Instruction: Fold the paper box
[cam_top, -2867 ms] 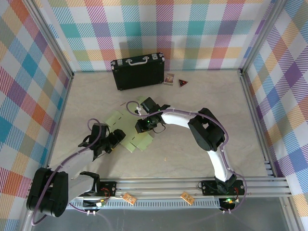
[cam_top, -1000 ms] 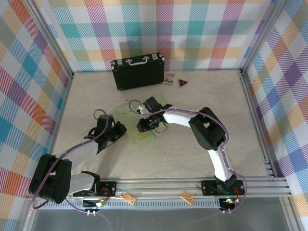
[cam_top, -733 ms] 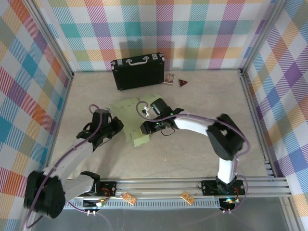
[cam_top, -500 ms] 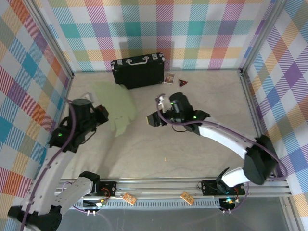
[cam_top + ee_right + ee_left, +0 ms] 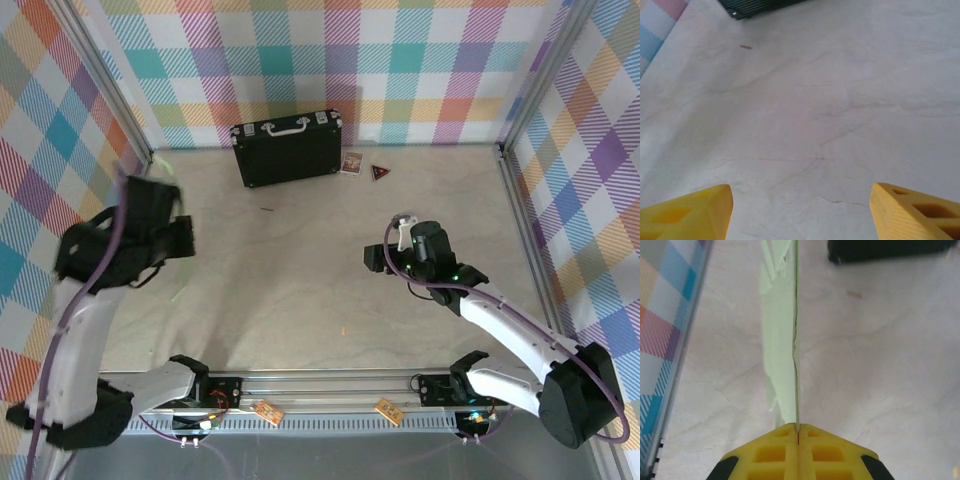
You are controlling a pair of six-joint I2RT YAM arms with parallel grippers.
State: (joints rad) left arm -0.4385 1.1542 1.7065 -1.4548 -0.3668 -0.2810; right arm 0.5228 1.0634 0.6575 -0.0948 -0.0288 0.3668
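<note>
The paper box is a pale green flat card cut-out, seen edge-on in the left wrist view and hanging above the table. My left gripper is shut on its near edge, the yellow fingers pressed together around the thin sheet. In the top view the left gripper is raised at the far left, blurred, and the card shows there as no more than a faint streak. My right gripper hovers over bare table right of centre. It is open, with nothing between its yellow fingertips.
A black case with a metal handle stands at the back wall, with two small cards to its right. Plaid walls close in the left, back and right sides. An aluminium rail runs along the near edge.
My left arm has lifted the paper box off the table and swung it up to the far left. The right gripper let go, opened and pulled back to the right.
</note>
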